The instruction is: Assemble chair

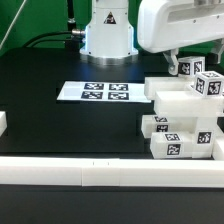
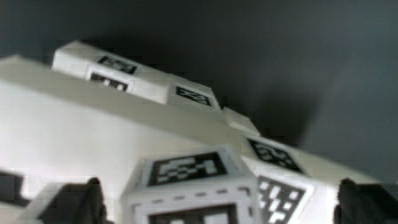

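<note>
In the exterior view you see the chair parts [image 1: 180, 115] stacked in a cluster on the black table [image 1: 60, 125], at about four o'clock from the centre of the picture. A white slab [image 1: 178, 98] lies across the upper part of the pile, with tagged cubes [image 1: 210, 83] above it and tagged blocks [image 1: 176, 146] below. The arm [image 1: 180, 25] comes in at about one o'clock, and the gripper [image 1: 180, 62] hangs just above the top cubes. Its fingers are spread, but you cannot tell from here whether they touch a part. The marker board [image 1: 94, 92] lies flat at about nine o'clock from the pile, its right end reaching the pile's left edge. The robot base [image 1: 108, 35] stands at twelve o'clock. A long white rail [image 1: 100, 172] runs along the near edge of the table.

In the wrist view you look close onto the white parts. A tagged cube [image 2: 192, 178] sits between the two dark fingertips [image 2: 71, 203], which stand apart either side of it; contact is not visible. More tagged blocks [image 2: 151, 80] line the slab edge beyond, against a dark blurred background.
</note>
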You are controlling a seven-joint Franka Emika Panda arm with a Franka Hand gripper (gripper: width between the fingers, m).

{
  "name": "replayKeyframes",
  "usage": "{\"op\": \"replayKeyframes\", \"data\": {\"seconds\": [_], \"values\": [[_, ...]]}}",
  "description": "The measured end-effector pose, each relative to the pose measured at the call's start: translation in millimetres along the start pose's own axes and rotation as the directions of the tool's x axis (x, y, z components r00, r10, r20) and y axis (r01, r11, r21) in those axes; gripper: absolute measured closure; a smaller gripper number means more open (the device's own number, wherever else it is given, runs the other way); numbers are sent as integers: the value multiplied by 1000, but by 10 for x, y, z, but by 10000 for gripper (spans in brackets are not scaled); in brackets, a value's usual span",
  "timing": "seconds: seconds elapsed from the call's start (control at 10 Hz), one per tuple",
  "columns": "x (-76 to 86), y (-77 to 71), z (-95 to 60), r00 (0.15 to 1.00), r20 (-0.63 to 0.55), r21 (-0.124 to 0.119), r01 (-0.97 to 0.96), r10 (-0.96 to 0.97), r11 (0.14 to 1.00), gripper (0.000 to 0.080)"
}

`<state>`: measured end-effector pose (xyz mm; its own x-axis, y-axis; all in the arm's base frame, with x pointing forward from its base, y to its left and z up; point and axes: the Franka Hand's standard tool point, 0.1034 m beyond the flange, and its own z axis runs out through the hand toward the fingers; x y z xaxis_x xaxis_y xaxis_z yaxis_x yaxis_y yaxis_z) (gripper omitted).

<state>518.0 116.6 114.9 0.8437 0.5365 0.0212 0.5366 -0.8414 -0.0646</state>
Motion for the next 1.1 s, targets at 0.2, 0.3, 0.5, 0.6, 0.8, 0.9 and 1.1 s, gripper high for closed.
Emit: {"op": "replayKeyframes", "data": {"seconds": [0.2, 0.3, 0.5, 0.6, 0.8, 0.9, 1.1], "values": [[-13, 5, 8, 1000, 1, 1, 17, -17, 1000, 150], [-19, 6, 20, 1000, 4, 2, 17, -17, 1000, 280], [-22, 13, 26, 1000, 5, 2, 16, -16, 1000, 420], [-25, 13, 30, 1000, 6, 3, 7, -7, 1000, 519], [-26, 14, 33, 1000, 6, 3, -21, 21, 1000, 518], [-26, 6, 40, 994, 4, 7, -110, 110, 994, 518], [-24, -23, 50, 910, 3, 15, -414, 414, 910, 518]]}}
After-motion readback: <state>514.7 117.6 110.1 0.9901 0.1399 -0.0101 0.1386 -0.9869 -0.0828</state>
